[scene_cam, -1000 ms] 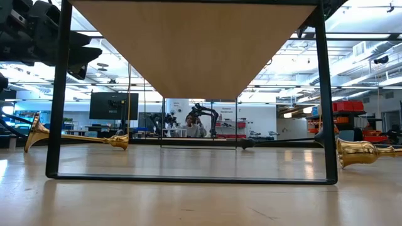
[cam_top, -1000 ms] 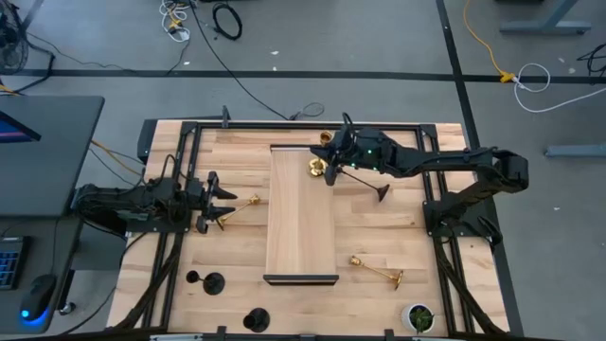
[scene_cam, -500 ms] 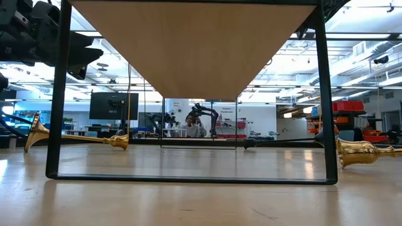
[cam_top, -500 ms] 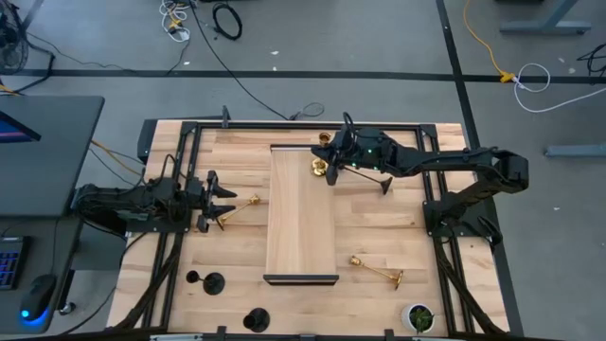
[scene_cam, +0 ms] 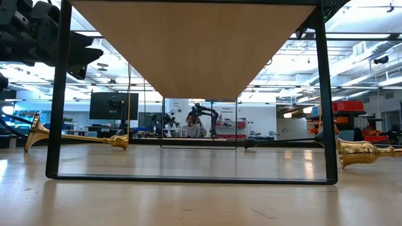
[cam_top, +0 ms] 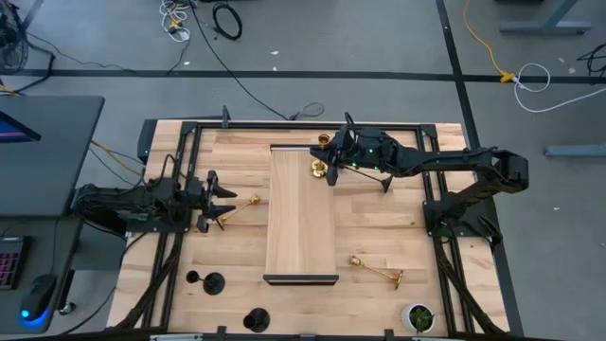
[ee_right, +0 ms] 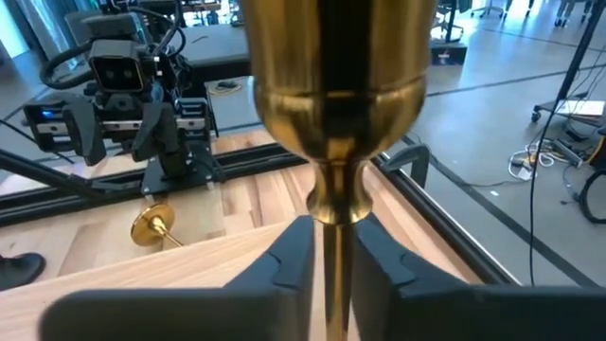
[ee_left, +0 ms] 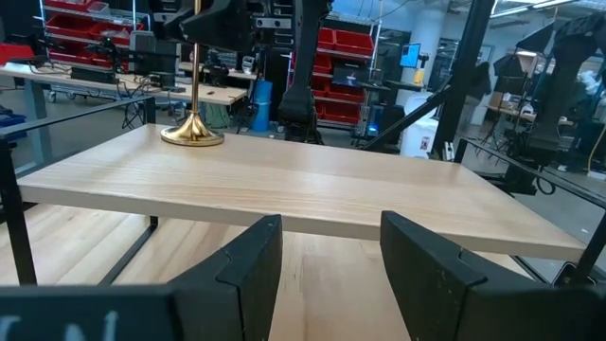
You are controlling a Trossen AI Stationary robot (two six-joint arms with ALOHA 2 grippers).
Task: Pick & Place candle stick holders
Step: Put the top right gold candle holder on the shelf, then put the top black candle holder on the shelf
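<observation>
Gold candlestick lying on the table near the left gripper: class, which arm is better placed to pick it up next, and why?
Left. The left gripper hangs open right beside that lying gold candlestick, holding nothing. The right gripper is across the raised wooden shelf, opening around the upright gold candlestick.

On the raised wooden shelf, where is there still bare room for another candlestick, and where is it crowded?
The raised shelf is bare from its middle to the near end. Only the far right corner is taken: the right gripper is opening around an upright gold candlestick there. Beside the shelf, the table is crowded where the left gripper hovers by a lying gold candlestick.
</observation>
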